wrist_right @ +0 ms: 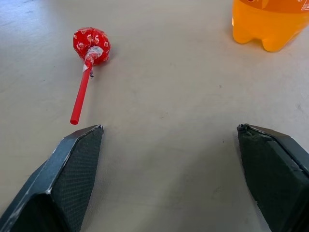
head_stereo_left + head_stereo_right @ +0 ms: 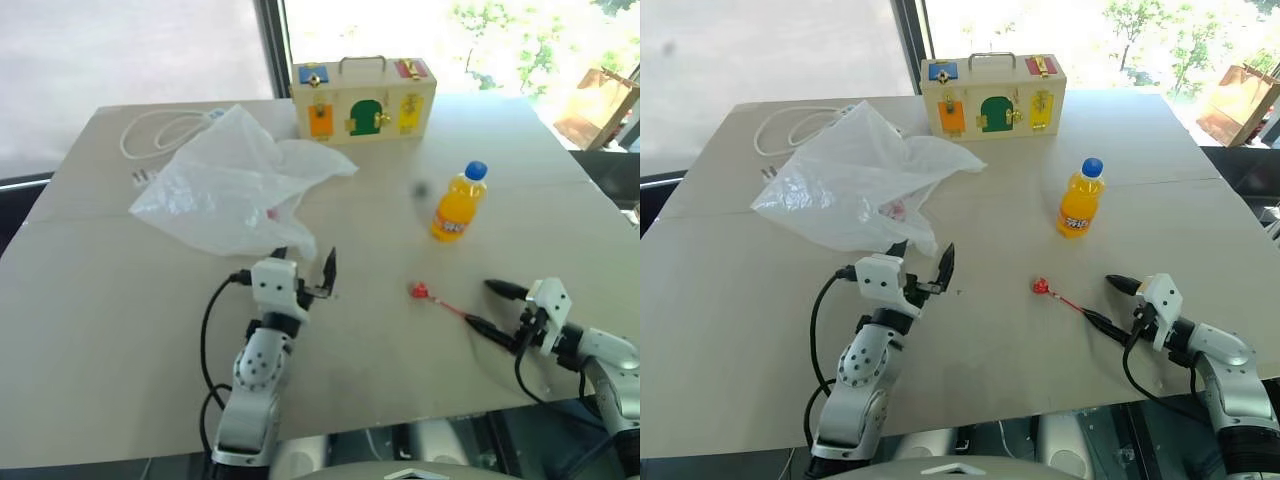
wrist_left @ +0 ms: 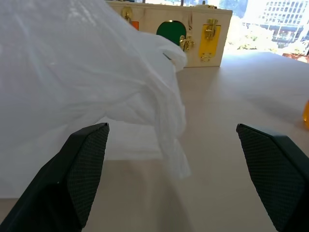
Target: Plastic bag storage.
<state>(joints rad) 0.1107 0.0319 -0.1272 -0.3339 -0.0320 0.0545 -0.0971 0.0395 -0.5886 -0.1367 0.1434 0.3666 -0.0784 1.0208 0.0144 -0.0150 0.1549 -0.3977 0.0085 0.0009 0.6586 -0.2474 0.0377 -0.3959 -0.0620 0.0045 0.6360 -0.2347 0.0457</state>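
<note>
One plastic bag (image 2: 225, 185) is seen on the left half of the table (image 2: 90, 330), loose and crumpled, unfolded and ungripped — so the storage is judged hardly begun, with grasping, gathering and putting away all still to be done. A white cable (image 2: 160, 130) is coiled beyond the bag near the far left corner. The left gripper (image 2: 305, 262) is held just before the bag's near edge, its jaws spread wide with nothing gripped between them; in the left wrist view the bag's trailing corner hangs between the fingers (image 3: 82, 164), though contact cannot be confirmed. One wooden latch box (image 2: 362, 100) stands at the far edge, just beside the bag's upper flap. Further right, one orange drink bottle (image 2: 460, 203) is set upright, and one red lollipop (image 2: 420, 291) is laid flat nearer the front. The right gripper (image 2: 490, 305) is also spread wide and empty — its tips are near the lollipop's stick, well apart from the bag.
</note>
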